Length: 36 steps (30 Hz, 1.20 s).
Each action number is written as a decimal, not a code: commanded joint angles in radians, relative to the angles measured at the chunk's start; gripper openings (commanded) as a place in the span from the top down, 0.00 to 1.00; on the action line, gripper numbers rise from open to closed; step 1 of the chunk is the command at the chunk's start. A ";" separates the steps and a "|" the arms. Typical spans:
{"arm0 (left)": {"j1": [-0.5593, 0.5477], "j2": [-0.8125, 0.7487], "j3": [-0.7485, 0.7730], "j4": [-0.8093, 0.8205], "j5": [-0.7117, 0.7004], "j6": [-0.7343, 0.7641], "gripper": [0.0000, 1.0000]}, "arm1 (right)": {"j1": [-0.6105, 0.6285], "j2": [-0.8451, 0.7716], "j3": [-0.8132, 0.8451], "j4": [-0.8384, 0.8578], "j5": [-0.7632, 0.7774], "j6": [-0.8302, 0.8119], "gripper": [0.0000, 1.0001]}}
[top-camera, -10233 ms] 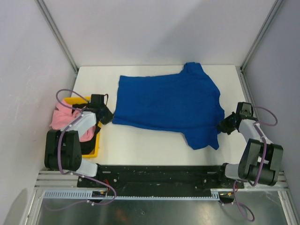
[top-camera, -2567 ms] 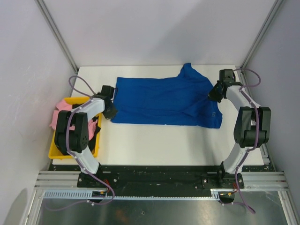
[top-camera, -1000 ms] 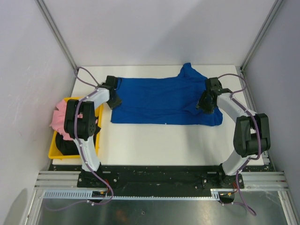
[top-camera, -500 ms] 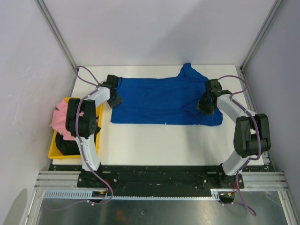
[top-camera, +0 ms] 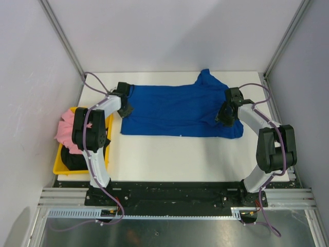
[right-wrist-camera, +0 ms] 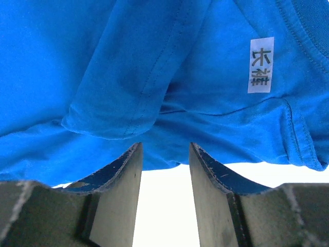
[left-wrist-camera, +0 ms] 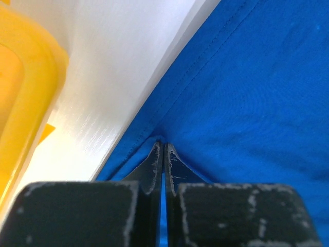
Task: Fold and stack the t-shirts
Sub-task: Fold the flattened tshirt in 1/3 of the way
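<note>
Overhead, we see the blue t-shirt point(top-camera: 175, 110) lying partly folded across the far half of the white table point(top-camera: 169, 154), collar end to the right. The left gripper point(top-camera: 125, 108) sits at its left edge and the right gripper point(top-camera: 222, 117) on its right part. A pink t-shirt point(top-camera: 65, 128) and a black t-shirt point(top-camera: 72, 159) lie in the yellow bin point(top-camera: 57, 167) at the table's left edge.

From the left wrist, we see the fingers pressed together, pinching the shirt's hem, which puckers at their tips; bare table and the bin's rim lie to the left.

From the right wrist, we see the jaws standing apart just short of a folded blue edge, with white table between them. A small white label point(right-wrist-camera: 261, 64) shows on the cloth.
</note>
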 commanded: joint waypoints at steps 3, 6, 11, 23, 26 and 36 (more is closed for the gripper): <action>0.008 -0.078 -0.004 0.009 -0.057 0.000 0.99 | -0.001 -0.005 -0.002 0.036 0.007 -0.005 0.54; 0.010 -0.094 -0.014 0.010 -0.048 0.000 0.95 | -0.005 0.006 -0.005 0.040 0.007 -0.008 0.54; 0.010 -0.090 -0.021 0.011 -0.032 0.008 0.83 | -0.005 0.018 -0.011 0.051 0.004 -0.008 0.54; 0.016 -0.086 -0.029 0.012 -0.062 0.002 0.99 | -0.030 0.021 -0.059 0.075 -0.002 -0.017 0.55; 0.024 -0.088 -0.027 0.011 -0.066 0.005 1.00 | -0.034 0.027 -0.071 0.081 -0.002 -0.019 0.55; 0.038 -0.077 -0.016 0.011 -0.046 0.026 0.83 | -0.058 0.041 -0.114 0.107 -0.001 -0.022 0.55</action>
